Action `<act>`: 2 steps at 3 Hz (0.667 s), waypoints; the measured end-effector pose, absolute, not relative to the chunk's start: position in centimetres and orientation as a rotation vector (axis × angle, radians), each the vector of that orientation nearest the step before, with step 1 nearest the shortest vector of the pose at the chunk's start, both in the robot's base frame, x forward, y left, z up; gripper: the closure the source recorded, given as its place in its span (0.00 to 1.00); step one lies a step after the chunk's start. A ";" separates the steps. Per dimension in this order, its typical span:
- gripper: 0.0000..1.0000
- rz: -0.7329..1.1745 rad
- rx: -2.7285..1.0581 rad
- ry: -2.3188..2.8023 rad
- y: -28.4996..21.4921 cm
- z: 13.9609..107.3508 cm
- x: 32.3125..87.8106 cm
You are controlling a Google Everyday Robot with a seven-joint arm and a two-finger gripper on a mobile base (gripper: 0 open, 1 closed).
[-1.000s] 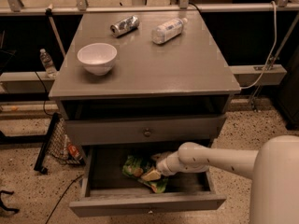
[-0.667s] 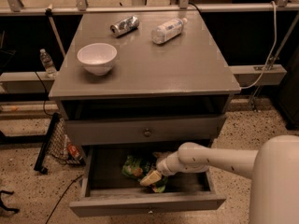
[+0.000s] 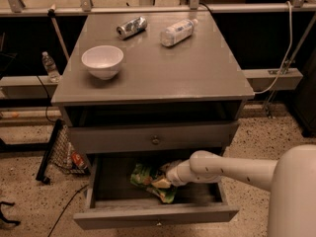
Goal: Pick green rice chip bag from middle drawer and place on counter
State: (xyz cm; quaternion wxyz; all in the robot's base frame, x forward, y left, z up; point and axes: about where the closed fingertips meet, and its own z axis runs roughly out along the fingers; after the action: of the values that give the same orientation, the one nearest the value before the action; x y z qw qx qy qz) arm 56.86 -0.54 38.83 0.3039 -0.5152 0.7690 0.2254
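Note:
The green rice chip bag [image 3: 146, 177] lies crumpled inside the open middle drawer [image 3: 153, 215], near its centre. My gripper [image 3: 165, 182] reaches into the drawer from the right on a white arm and sits right at the bag's right side, over its lower edge. The counter [image 3: 163, 68] is the grey top of the cabinet above.
On the counter stand a white bowl [image 3: 102, 61] at the left, a crushed can [image 3: 131, 27] and a clear plastic bottle [image 3: 177, 32] lying at the back. The upper drawer [image 3: 155, 139] with a round knob is shut. A black stand and wire basket [image 3: 64, 152] are left of the cabinet.
The arm and gripper stay at the bag in the drawer; the fingers have moved closer together.

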 end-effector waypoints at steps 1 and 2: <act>0.85 0.585 -1.359 1.989 -0.7 40.6 56.6; 1.00 0.560 -1.387 1.933 -0.4 42.8 55.9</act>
State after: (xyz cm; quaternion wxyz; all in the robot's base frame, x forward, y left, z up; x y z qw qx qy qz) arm 55.95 -0.37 42.77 0.3416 -0.5335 0.7431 0.2154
